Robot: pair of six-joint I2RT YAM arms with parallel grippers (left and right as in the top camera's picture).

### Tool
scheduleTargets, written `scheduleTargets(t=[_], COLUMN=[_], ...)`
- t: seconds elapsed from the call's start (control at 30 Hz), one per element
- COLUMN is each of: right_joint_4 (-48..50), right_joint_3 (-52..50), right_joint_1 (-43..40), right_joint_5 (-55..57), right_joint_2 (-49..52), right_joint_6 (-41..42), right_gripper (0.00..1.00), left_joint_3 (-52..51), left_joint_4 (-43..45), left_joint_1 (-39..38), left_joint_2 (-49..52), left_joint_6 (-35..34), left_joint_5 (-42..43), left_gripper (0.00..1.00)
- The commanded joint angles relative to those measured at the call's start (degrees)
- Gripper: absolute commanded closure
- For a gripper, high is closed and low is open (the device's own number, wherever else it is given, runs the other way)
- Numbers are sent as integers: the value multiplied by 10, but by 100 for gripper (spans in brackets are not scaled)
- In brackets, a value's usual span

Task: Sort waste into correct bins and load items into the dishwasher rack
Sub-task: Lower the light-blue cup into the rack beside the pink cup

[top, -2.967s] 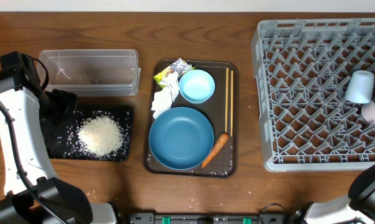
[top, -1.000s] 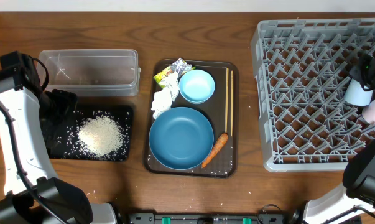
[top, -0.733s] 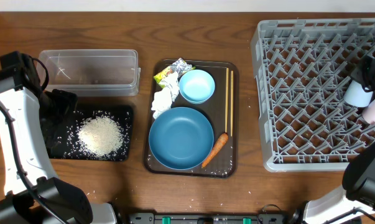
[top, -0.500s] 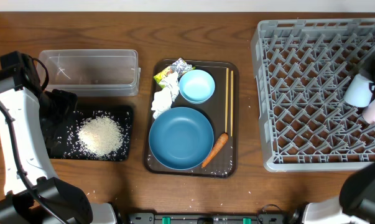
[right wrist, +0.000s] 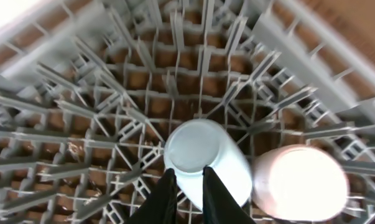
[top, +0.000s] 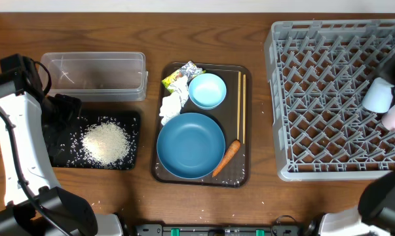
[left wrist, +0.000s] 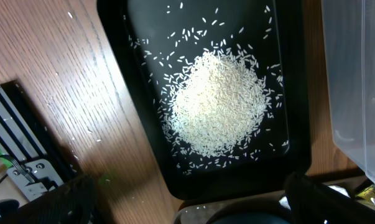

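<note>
Left gripper (left wrist: 187,185): fingers wide apart, nothing between them. It hangs over the near end of the black tray (left wrist: 237,180). The rice heap (left wrist: 218,102) is just ahead of it, piled mid-tray with loose grains scattered around, a few out on the surface (left wrist: 50,93). The clear tub (left wrist: 361,81) sits just beside the tray, off to one side of the gripper. From overhead the gripper body covers the tray's outer end.

Right gripper (right wrist: 188,180): fingers close together with only a narrow gap, right over the light blue cup (right wrist: 203,158). Can't tell if they pinch the cup or just sit in front of it. The cup lies in the rack (right wrist: 81,93) with its base towards the wrist camera. The pink cup (right wrist: 299,180) is just beside it, to one side of the gripper, looks touching or nearly so. Wrist view is motion-blurred at the edges.

Between the two grippers, well apart from both, is the brown tray (top: 246,131):
- plate (top: 190,145) at the near end
- bowl (top: 207,90) just beyond it
- chopsticks (top: 241,108) along the rack-side edge
- carrot (top: 226,157) beside the plate, near the lower end of the chopsticks
- tissue (top: 174,103) against the bowl and plate
- wrapper (top: 181,73) in the far corner, next to the tissue
</note>
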Motion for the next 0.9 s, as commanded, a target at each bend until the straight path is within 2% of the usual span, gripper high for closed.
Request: scheduleTargets(t=[0.0,0.6,0.87], right_joint_4=[0,-11,-32], right_joint_3=[0,0,0], right_joint_1=[0,-2,-4], right_joint_5=[-11,-8,41], right_joint_2=[27,48,48], right_joint_6=[-2,-9,-9], right_gripper=[88,96,98], left_joint_3=[5,5,5], left_joint_4=[-2,-2,-2], left_joint_1=[2,2,2], left_joint_2=[5,5,5], left_joint_6=[-5,-5,-5], left_joint_5=[-3,-3,-3], left_gripper=[1,1,1])
